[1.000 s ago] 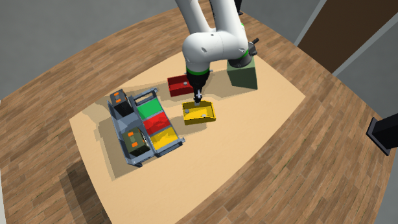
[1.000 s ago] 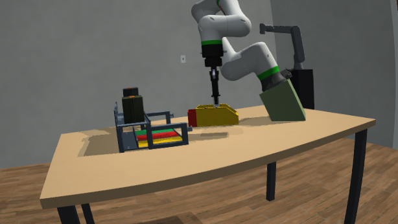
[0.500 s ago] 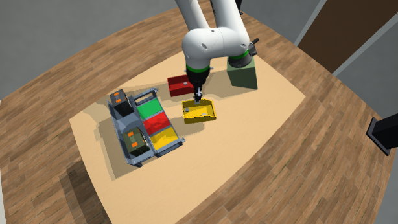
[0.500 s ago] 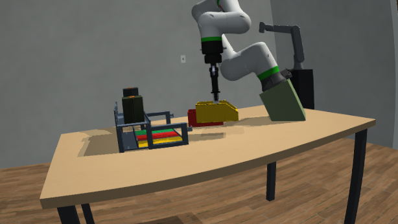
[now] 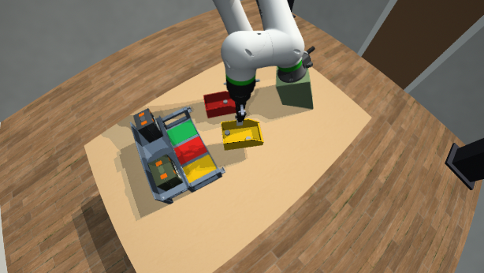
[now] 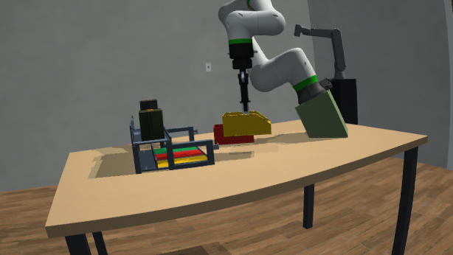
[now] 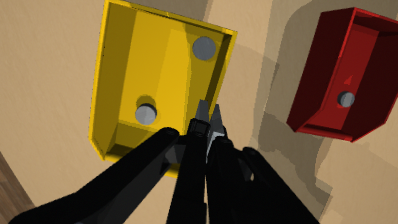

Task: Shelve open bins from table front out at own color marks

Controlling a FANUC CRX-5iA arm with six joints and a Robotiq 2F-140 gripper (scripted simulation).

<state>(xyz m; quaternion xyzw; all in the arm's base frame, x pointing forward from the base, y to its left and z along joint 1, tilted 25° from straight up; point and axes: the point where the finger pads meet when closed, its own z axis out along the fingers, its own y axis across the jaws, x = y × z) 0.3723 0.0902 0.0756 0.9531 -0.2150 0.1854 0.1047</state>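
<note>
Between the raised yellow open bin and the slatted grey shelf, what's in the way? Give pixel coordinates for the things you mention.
In the top view, only bare tabletop (image 5: 214,139) and shadow show between the yellow bin (image 5: 242,135) and shelf (image 5: 201,139).

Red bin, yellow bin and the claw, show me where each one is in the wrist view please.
Red bin (image 7: 312,75): wrist view, on its side wall.
Yellow bin (image 7: 150,55): wrist view, on its inside floor.
Claw (image 7: 205,114): wrist view, midway between its fingertips.

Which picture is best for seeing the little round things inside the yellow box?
The wrist view: it looks down into the yellow box, showing both round gray things big and apart. The top view shows both, but tiny. The exterior view shows only the box's outside, hiding them.
</note>
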